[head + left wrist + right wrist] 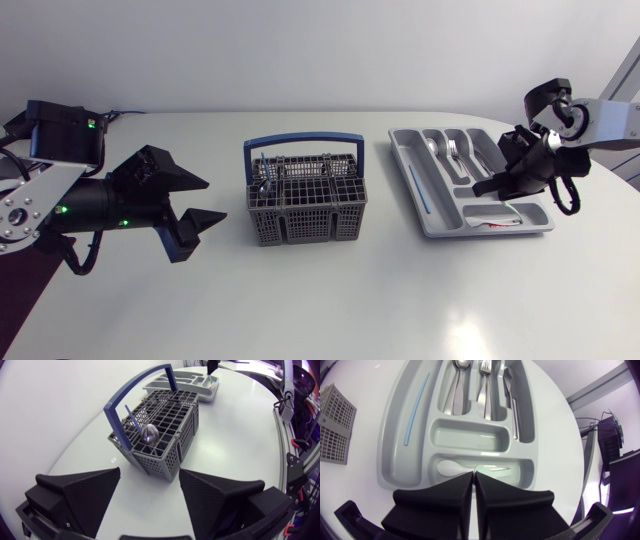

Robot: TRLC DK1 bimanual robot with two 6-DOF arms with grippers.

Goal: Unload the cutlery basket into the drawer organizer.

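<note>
The grey cutlery basket [305, 195] with a blue handle stands mid-table. A metal spoon [149, 433] and a thin blue stick [133, 416] stand in its corner cell. My left gripper [197, 204] is open to the basket's left, apart from it; the basket [162, 435] lies ahead of its fingers. The grey drawer organizer [422, 205] lies to the right. It holds spoons [460, 385], forks [487, 382], a knife [512, 405], a blue straw [417, 407] and a white spoon [451, 466]. My right gripper [473, 482] hovers shut over the white spoon's compartment, nothing visible between its fingers.
The white table has bare surface in front of the basket and between basket and organizer. The organizer [167, 382] sits near the table's right edge. The basket's side [335, 425] shows beside the organizer in the right wrist view.
</note>
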